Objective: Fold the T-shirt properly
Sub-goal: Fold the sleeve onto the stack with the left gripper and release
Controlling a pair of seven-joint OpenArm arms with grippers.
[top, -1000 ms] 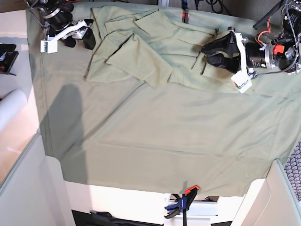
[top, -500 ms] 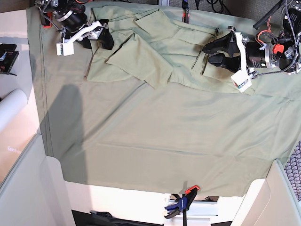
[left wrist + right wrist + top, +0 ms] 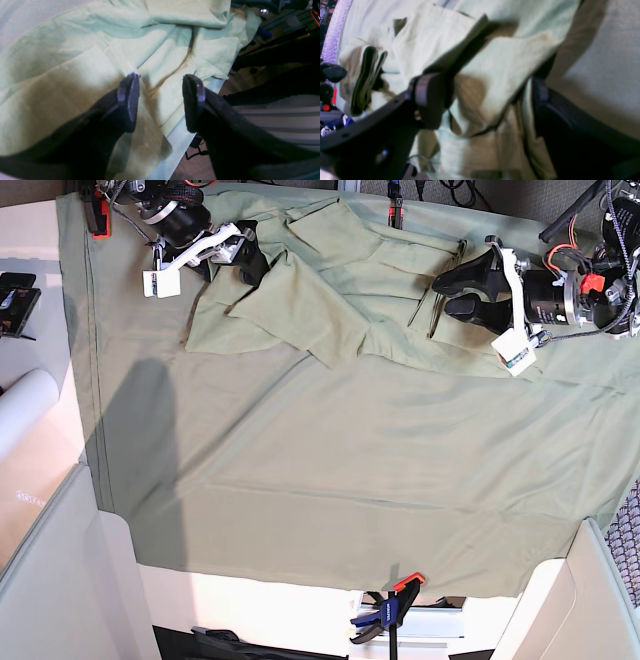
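The pale sage-green T-shirt (image 3: pixel 320 290) lies crumpled and partly folded at the far middle of the table. My right gripper (image 3: pixel 252 258) is open at the shirt's left edge. In the right wrist view this gripper (image 3: pixel 482 100) has its jaws either side of a raised flap of the shirt (image 3: pixel 495 62), not closed on it. My left gripper (image 3: pixel 447 292) is open at the shirt's right side. In the left wrist view this gripper (image 3: pixel 160 97) hovers just over shirt fabric (image 3: pixel 75 62) near the table's far edge and holds nothing.
A grey-green table cloth (image 3: pixel 350 470) covers the table. A blue and orange clamp (image 3: pixel 390 608) grips its near edge, another clamp (image 3: pixel 393 210) the far edge. A white roll (image 3: pixel 20 412) and a black device (image 3: pixel 15 295) lie off the table at left.
My right gripper has moved right, from beside the shirt to its left edge, and now straddles a flap. The left arm has hardly moved.
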